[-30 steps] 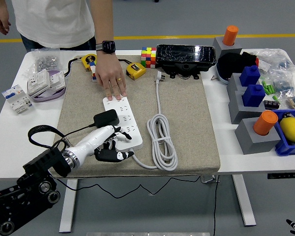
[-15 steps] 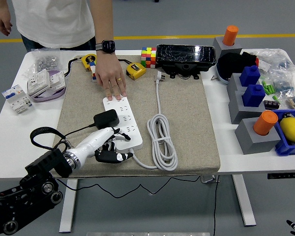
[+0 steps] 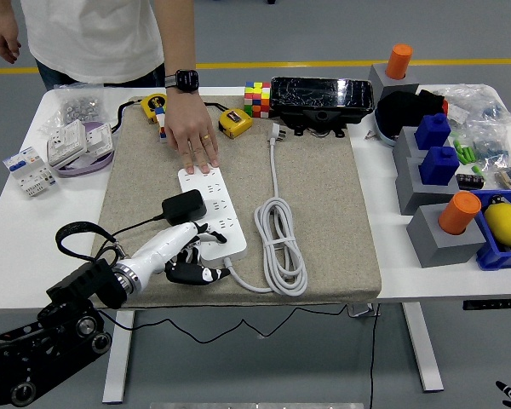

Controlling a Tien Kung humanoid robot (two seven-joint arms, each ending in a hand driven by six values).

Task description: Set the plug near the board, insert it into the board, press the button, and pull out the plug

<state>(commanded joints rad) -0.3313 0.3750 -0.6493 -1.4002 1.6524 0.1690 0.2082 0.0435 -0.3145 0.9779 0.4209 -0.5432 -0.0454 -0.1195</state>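
Observation:
The white power board point(image 3: 213, 210) lies on the grey mat point(image 3: 324, 213). A black plug point(image 3: 184, 205) sits on the board's left side, and its black cable point(image 3: 134, 227) trails off to the left. My left hand point(image 3: 192, 254) presses on the button at the board's near end, just below the plug. Its fingers hold nothing. A person's hand point(image 3: 193, 138) presses flat on the board's far end. Only a dark tip of my right arm point(image 3: 510, 392) shows at the bottom right corner.
The board's own white cord point(image 3: 279, 247) lies coiled to its right. A Rubik's cube point(image 3: 257, 97), yellow tape measures point(image 3: 235, 123) and a black device point(image 3: 322, 95) line the far edge. Blue and grey blocks with orange cylinders point(image 3: 459, 212) crowd the right side.
My left hand has sunk slightly, pressing down on the board's button. The plug, the board and the person's hand have not moved.

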